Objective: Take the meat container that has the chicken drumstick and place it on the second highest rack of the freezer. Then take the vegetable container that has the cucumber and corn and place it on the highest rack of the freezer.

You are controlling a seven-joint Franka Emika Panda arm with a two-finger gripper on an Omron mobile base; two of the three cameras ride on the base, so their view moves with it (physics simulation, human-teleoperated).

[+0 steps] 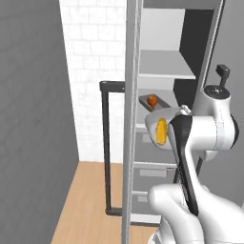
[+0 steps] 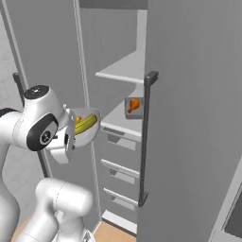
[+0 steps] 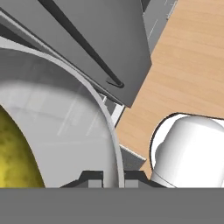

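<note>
Nearest: my two-finger gripper (image 3: pixel 107 178), dark tips set either side of the thin rim of a pale grey round vegetable bowl (image 3: pixel 65 131), jaws clamped on that rim. Within the bowl in the hand view, a mottled yellow curve fills the lower left corner (corn or something else, I cannot tell).

Same bowl from the base views: held up in front of the open unit, tipped partly on its side at my wrist (image 2: pixel 82 126). A short yellow-orange corn cob (image 2: pixel 85 125) lies inside it; from the left base view the cob shows as a yellow oval (image 1: pixel 162 131). The cucumber I cannot make out.

Next: tall grey freezer (image 2: pixel 189 118), flat grey door swung open, long dark vertical bar handle (image 2: pixel 145 137) on its edge.

Inside, lower open shelf: shallow grey rectangular meat tray (image 1: pixel 155 102) resting flat, a small orange-brown chicken drumstick (image 2: pixel 134 105) in it.

Above: flat pale-grey highest rack (image 1: pixel 164 64), with the bowl well below and in front of it.

Below the shelves: pale drawers (image 2: pixel 120 160).

Farthest: white tiled wall (image 1: pixel 95 71), light wooden floor (image 1: pixel 86 200).
</note>
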